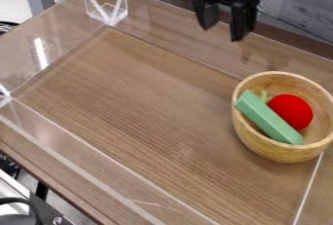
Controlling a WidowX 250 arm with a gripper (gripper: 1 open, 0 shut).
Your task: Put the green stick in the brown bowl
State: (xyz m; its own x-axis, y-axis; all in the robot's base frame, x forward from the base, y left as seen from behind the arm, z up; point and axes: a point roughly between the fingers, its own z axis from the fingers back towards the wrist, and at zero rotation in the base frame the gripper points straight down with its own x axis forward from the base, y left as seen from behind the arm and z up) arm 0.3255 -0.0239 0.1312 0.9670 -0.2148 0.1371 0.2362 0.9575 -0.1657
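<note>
The green stick lies tilted inside the brown bowl at the right of the table, resting against a red round toy in the same bowl. My gripper hangs high near the back edge, up and to the left of the bowl, well apart from it. Its two dark fingers point down and stand open with nothing between them.
A clear plastic wall runs around the wooden table, with a low clear edge along the front and right. A grey plank backdrop lies behind the gripper.
</note>
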